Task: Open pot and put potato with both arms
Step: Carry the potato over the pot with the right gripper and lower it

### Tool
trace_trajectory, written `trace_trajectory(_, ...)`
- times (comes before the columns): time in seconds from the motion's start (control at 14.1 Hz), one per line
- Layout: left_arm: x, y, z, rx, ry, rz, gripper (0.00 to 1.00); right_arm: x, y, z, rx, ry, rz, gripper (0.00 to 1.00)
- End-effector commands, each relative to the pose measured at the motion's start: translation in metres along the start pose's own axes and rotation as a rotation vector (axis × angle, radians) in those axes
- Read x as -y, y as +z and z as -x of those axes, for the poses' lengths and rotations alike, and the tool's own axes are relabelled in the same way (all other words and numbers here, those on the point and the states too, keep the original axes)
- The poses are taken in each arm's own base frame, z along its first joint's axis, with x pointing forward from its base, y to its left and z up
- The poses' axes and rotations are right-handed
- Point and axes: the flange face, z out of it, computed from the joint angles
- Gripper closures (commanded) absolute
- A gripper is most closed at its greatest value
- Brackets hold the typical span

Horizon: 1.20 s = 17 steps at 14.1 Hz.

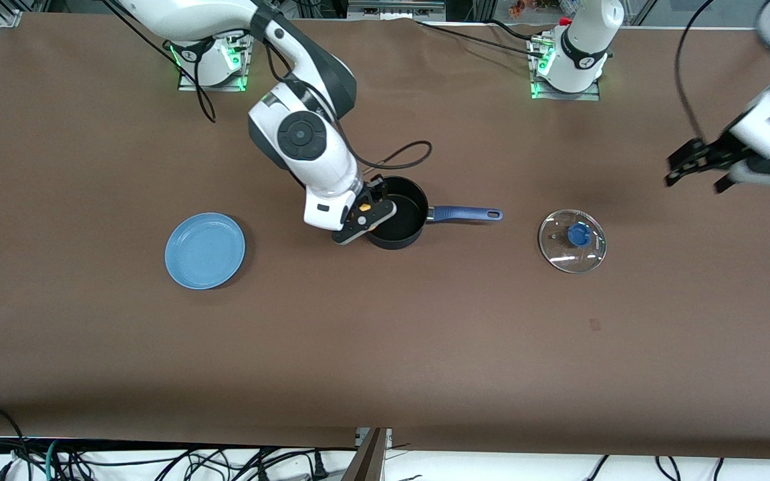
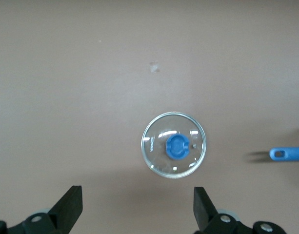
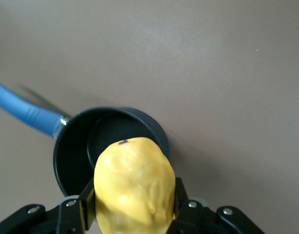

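pot [image 1: 396, 220]: uncovered, mid-table, black inside bare; blue handle [image 1: 465, 214] points toward the left arm's end of the table
potato [image 1: 363, 208]: pinched in the right gripper, held over the pot's rim on the side toward the right arm's end; in the right wrist view it hangs above the pot [image 3: 110, 146] opening
right gripper [image 1: 366, 212]: fingers clamped on the potato [image 3: 134, 187] from both sides, tilted down toward the pot
right arm: reaches from its base down to the pot, forearm angled steeply, wrist just above the rim
lid [image 1: 572, 240]: glass with blue knob, flat on the table, well apart from the pot, just past the handle's end
left gripper [image 1: 699, 167]: fingers spread wide, nothing between them, up in the air over bare table toward the left arm's end; the wrist view looks down on the lid [image 2: 173, 145]
left arm: moving quickly
plate [image 1: 204, 250]: light blue, toward the right arm's end, well apart from the pot
room: wide bare brown table [image 1: 385, 347] nearer the front camera; gap between plate and pot open
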Motion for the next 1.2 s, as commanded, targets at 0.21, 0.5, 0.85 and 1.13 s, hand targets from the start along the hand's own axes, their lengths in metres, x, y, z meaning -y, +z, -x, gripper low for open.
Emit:
trace_trajectory(0.21,-0.016,-0.070,-0.035,0.070,0.054,-0.059,0.00,0.038,0.043,0.000,-0.009,0.166,-0.017,0.84)
trace_trajectory(0.5,-0.025,-0.080,-0.053,0.063,0.031,-0.065,0.00,0.052,0.056,0.008,0.009,0.208,0.001,0.84)
trace_trajectory(0.85,-0.034,-0.078,-0.056,0.059,0.029,-0.058,0.00,0.046,0.077,0.010,0.034,0.281,0.018,0.83)
trace_trajectory(1.13,-0.038,-0.063,-0.064,0.068,-0.021,-0.043,0.00,0.041,0.102,0.015,0.062,0.366,0.040,0.82)
